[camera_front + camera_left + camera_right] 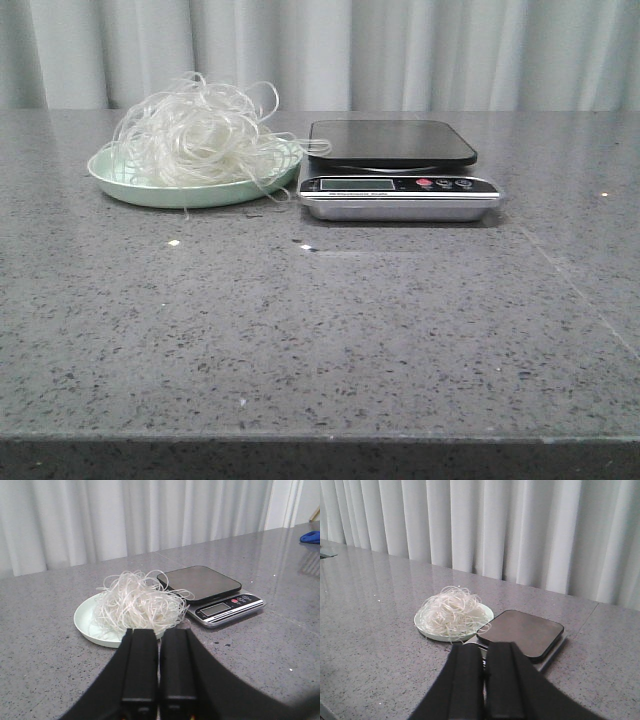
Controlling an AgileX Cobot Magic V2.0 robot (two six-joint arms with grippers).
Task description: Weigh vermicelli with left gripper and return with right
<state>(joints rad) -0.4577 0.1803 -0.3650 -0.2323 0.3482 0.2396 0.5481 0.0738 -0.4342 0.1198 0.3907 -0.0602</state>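
Sitting at the start state, as far as I can judge; the vermicelli (200,135) is piled on the pale green plate (120,185), nothing is on the scale (395,170), so the weighing isn't done and the return isn't either; every step is left: left pick, place on the platform, read, right pick, back to the plate. Left gripper (159,667) has its fingers pressed together with nothing between them, short of the plate and not touching it; right gripper (485,680) is likewise closed and empty, hanging short of the scale; neither arm shows in the front view. Plate and scale sit just beside each other, plate to the left; a few stray strands reach over the plate rim toward the scale's platform. Vermicelli: a fluffy nest of thin translucent whitish strands, curly loops sticking up, nearly as wide as the plate; likely springy and snaggy, so strands may trail on lift. Plate: shallow, round, smooth. Scale: dark glossy rounded-rectangle platform, silver base, small display, red button among its keys. Tabletop (330,340): grey speckled stone look, slightly reflective; pleated pale curtain (400,50) behind.
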